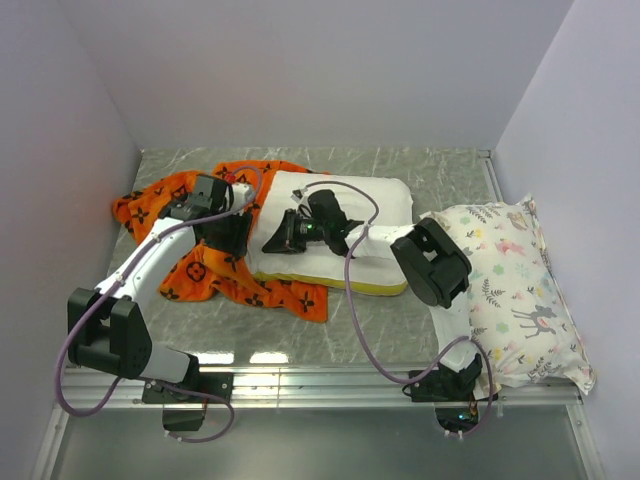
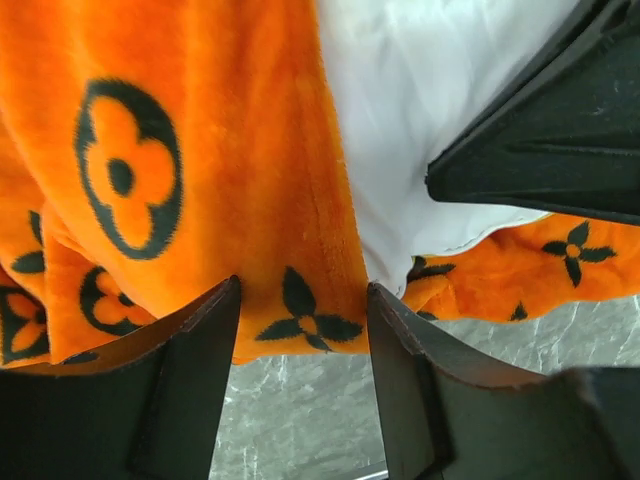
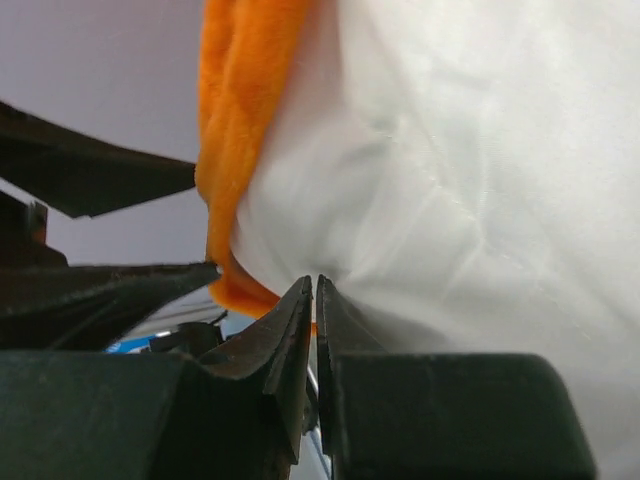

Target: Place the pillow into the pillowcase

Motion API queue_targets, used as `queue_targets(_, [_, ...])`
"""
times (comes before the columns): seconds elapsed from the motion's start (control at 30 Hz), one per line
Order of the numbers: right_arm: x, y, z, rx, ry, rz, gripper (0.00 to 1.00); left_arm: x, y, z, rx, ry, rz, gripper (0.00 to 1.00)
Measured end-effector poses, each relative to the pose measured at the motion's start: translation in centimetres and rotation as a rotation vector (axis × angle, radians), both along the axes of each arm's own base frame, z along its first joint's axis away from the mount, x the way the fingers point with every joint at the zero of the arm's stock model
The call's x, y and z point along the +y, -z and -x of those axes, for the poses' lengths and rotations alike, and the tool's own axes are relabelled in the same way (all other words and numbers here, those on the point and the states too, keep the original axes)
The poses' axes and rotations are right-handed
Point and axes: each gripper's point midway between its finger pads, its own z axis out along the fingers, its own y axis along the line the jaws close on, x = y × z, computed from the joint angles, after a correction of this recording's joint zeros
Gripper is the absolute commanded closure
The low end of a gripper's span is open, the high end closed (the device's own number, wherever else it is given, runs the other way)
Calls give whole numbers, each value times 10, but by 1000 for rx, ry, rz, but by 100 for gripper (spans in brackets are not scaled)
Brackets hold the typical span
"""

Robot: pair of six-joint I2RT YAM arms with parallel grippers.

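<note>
The white pillow (image 1: 385, 200) with its yellow band lies in the middle of the table, its left end against the orange pillowcase (image 1: 200, 275). My right gripper (image 1: 270, 243) reaches across that left end. In the right wrist view its jaws (image 3: 316, 282) are shut, pinching a pucker of the pillow (image 3: 450, 180), with the pillowcase's orange edge (image 3: 235, 150) just to the left. My left gripper (image 1: 232, 232) sits at the pillowcase's opening. Seen from the left wrist it is open (image 2: 303, 290), and the orange hem (image 2: 300, 325) hangs between the fingertips beside the pillow (image 2: 420, 90).
A white pillow printed with deer and plants (image 1: 510, 290) lies at the right, next to the right arm's base. Pale walls close in the left, back and right sides. A metal rail (image 1: 320, 385) runs along the near edge.
</note>
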Motion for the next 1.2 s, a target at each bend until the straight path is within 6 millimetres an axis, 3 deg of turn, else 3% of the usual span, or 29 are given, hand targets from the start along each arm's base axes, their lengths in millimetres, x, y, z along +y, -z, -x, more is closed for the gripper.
queue_targets(0.2, [10,-2,6,23,-3,-17,88,-1,7,3,6,7,-14,45])
queue_targets(0.23, [12,-2,6,23,-5,-19,89,-2,7,3,4,4,-14,56])
queue_targets(0.27, [14,-1,5,23,-6,-21,89,-2,7,2,1,1,-16,56])
queue_targets(0.3, [15,1,5,28,-8,-21,89,-2,7,2,-1,-6,-17,65])
queue_targets(0.37, [18,3,8,41,-13,-22,89,0,7,0,-7,-22,-27,73])
queue_targets(0.4, [20,4,9,47,-15,-23,89,0,7,-1,-11,-27,-29,83])
queue_targets(0.5, [23,5,11,60,-16,-28,89,0,6,-2,-17,-29,-26,100])
queue_targets(0.63, [34,5,12,72,-22,-48,89,-7,2,-2,-13,-4,9,100])
queue_targets(0.77, [43,17,10,105,-32,-62,88,-30,-10,3,-10,66,117,100])
queue_targets(1.0, [54,14,8,169,-42,-147,81,-98,-48,28,-8,289,403,100])
queue_targets(1.13, [50,6,10,185,-44,-193,78,-118,-60,37,-3,364,506,100])
queue_targets(1.2, [42,7,17,196,-55,-192,70,-120,-58,43,21,379,534,100])
